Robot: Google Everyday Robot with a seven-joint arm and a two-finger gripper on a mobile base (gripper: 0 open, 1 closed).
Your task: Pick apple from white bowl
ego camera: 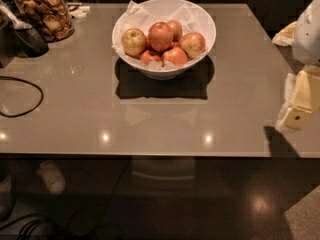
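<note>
The white bowl [200,19] stands at the back middle of the grey table, lined with crinkled white paper and holding several apples. The apple [161,36], large and deep red, sits on top near the bowl's middle. A yellow-green apple [133,41] lies to its left, and smaller red-orange apples lie around it. My gripper [300,104] shows as a pale yellow part at the right edge of the view, over the table's right side. It is well to the right of the bowl and nearer the front, touching nothing.
A glass jar of brown snacks [47,11] stands at the back left, with a dark scoop-like object [29,38] beside it. A black cable [22,96] loops on the table's left. The table's front edge [150,156] runs across the view, with dark floor below.
</note>
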